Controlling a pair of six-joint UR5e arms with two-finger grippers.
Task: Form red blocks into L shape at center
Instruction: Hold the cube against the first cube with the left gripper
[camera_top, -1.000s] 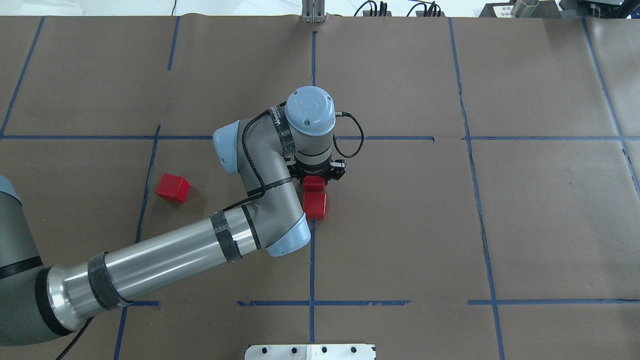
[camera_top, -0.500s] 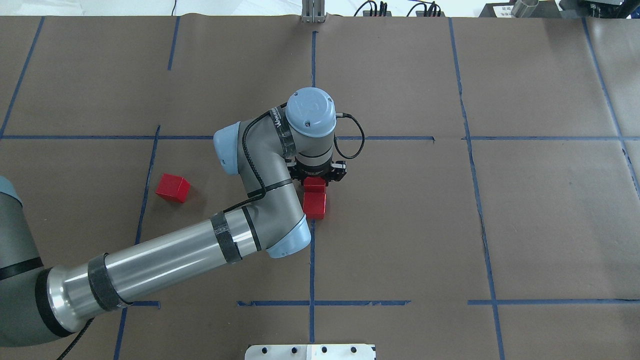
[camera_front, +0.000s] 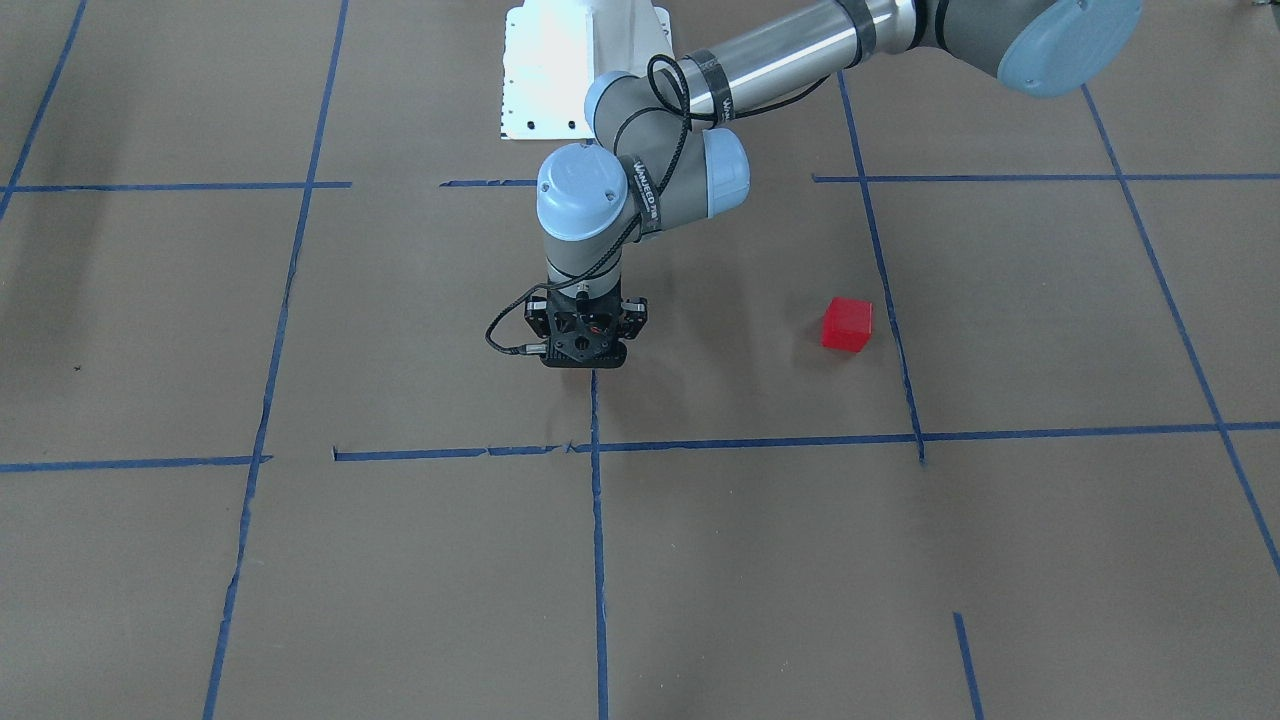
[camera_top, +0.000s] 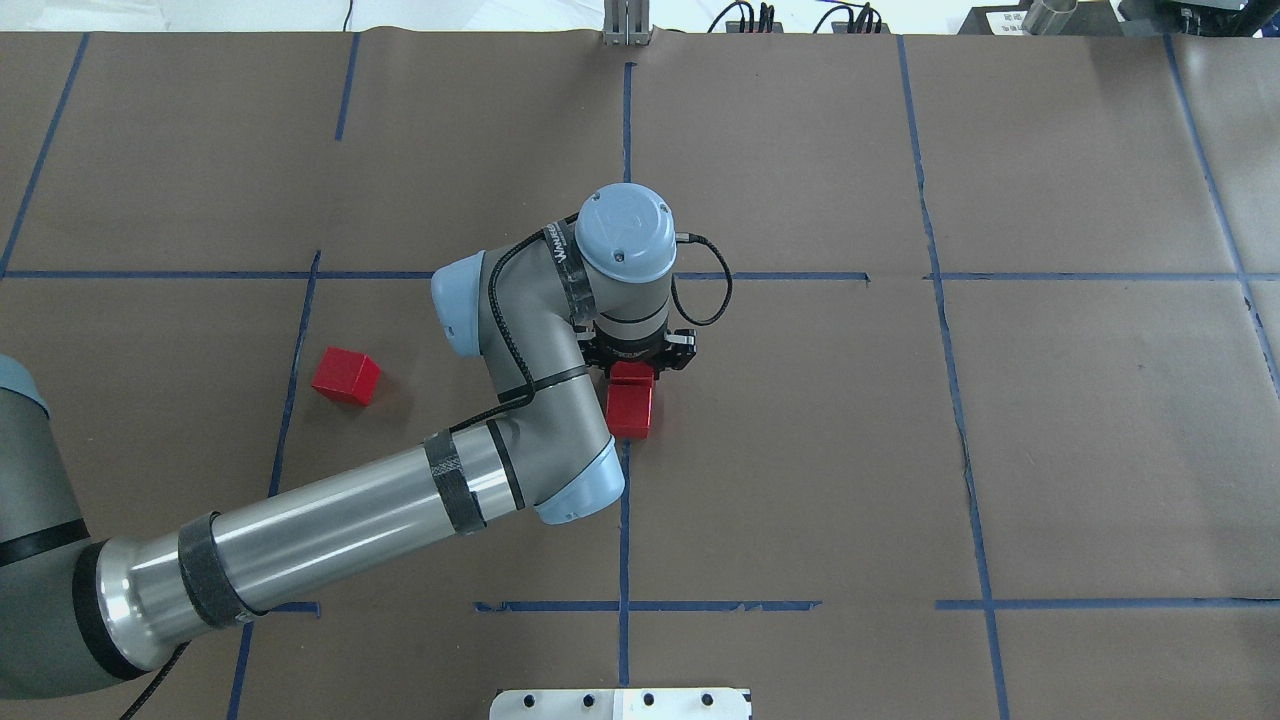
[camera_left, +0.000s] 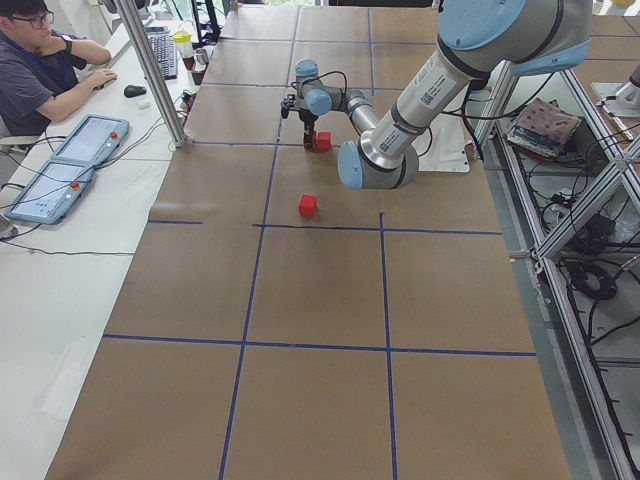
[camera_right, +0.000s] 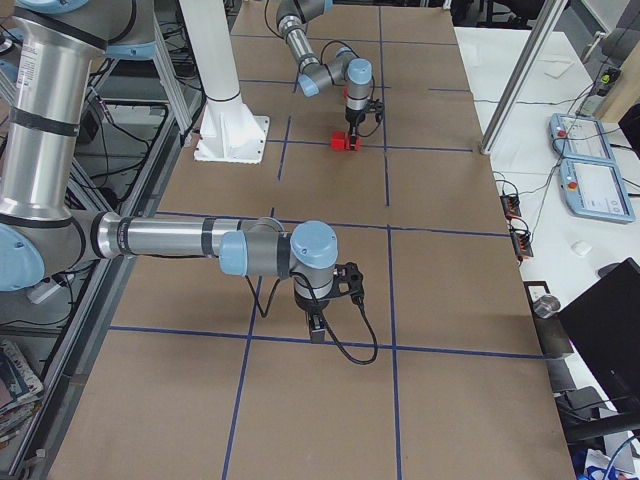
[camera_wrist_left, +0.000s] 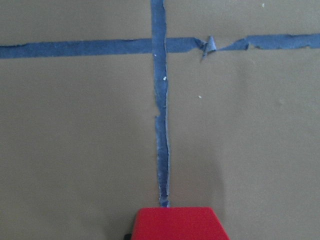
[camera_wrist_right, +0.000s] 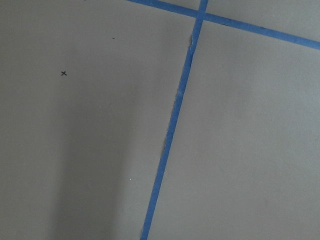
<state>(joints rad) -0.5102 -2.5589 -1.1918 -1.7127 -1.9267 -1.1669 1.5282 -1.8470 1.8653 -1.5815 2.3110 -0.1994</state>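
Observation:
In the overhead view my left gripper (camera_top: 634, 362) stands over the center (camera_top: 720, 440), by the vertical blue tape line. It is shut on a red block (camera_top: 632, 374), which also shows at the bottom of the left wrist view (camera_wrist_left: 176, 223). A second red block (camera_top: 629, 412) lies on the paper right against the held one, on its near side. The third red block (camera_top: 345, 376) lies apart to the left; it also shows in the front-facing view (camera_front: 847, 325). There, the left gripper (camera_front: 584, 345) hides the two center blocks. My right gripper (camera_right: 318, 325) shows only in the exterior right view; I cannot tell its state.
The white robot base plate (camera_top: 620, 703) sits at the table's near edge. A metal post (camera_top: 626, 25) and cables stand at the far edge. An operator (camera_left: 40, 60) sits beside the table with control pendants. Brown paper with blue tape lines covers the surface.
My left wrist has shifted slightly toward the near side and right. The held red block has moved closer to the block on the paper. The lone block at the left has not moved.

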